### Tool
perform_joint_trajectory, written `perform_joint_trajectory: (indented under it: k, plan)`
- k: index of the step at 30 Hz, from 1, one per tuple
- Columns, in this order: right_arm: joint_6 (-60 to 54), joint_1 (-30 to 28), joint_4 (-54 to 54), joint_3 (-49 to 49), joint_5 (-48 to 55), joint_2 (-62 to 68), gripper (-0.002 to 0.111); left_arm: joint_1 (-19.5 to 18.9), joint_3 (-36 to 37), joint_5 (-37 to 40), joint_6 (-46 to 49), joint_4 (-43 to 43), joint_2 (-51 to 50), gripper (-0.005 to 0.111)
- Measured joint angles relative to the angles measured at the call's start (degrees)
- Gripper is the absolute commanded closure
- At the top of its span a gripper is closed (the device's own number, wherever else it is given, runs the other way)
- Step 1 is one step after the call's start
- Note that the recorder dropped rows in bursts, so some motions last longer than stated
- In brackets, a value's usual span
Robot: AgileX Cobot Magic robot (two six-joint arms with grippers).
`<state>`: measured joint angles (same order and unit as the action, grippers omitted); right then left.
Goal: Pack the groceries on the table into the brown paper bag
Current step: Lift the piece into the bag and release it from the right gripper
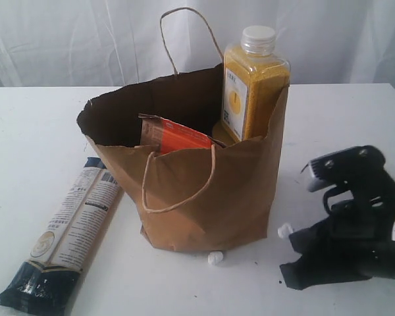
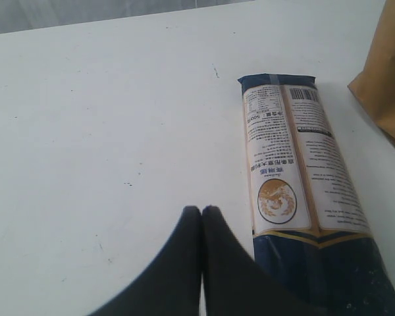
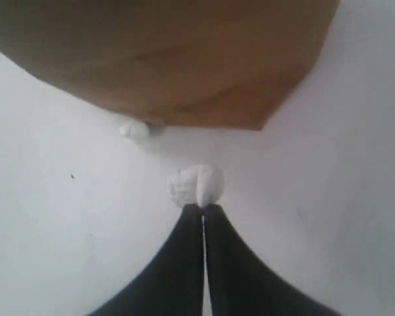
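- On your table point(image 1: 33, 131), the brown paper bag point(image 1: 204, 197) stands upright.
- Long navy-cream packet point(image 1: 72, 230): flat, left of bag, barcode end toward bag, navy end away.
- Yellow-grain bottle point(image 1: 253, 92): upright inside bag, cap up.
- Brown pouch point(image 1: 181, 138): inside bag.
- Left gripper point(image 2: 201, 209): left of bag, jaws closed, empty.
- Right gripper point(image 3: 203, 207): right of bag, jaws closed, holding white lump point(image 3: 197, 184) at tips.

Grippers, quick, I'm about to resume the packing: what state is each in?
Left gripper: closed, holding nothing.
Right gripper: closed, holding a small white lump at its tips.
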<state>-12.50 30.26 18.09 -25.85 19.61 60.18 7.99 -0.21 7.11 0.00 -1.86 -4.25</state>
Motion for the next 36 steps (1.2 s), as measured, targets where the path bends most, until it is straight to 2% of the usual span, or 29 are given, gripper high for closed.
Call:
perform_joint_trajectory:
  k: [5, 12, 20, 30, 33, 36]
  plan:
    - [0.1, 0.0, -0.1, -4.9, 2.6, -8.4, 0.108, 0.0, 0.0, 0.0, 0.0, 0.0, 0.0, 0.107]
    - [0.1, 0.0, -2.6, -16.5, 6.9, -10.9, 0.108, 0.0, 0.0, 0.0, 0.0, 0.0, 0.0, 0.107]
    - [-0.7, 0.1, -3.4, -26.7, 9.2, -4.9, 0.108, 0.0, 0.0, 0.0, 0.0, 0.0, 0.0, 0.107]
    - [-2.8, 5.3, -3.9, -35.4, 10.7, 8.4, 0.107, 0.0, 0.0, 0.0, 0.0, 0.0, 0.0, 0.107]
    - [-2.0, 5.3, -4.7, -37.5, 12.9, 12.2, 0.093, 0.0, 0.0, 0.0, 0.0, 0.0, 0.0, 0.107]
    - [-1.5, 5.3, -4.8, -38.8, 15.0, 14.9, 0.067, 0.0, 0.0, 0.0, 0.0, 0.0, 0.0, 0.107]
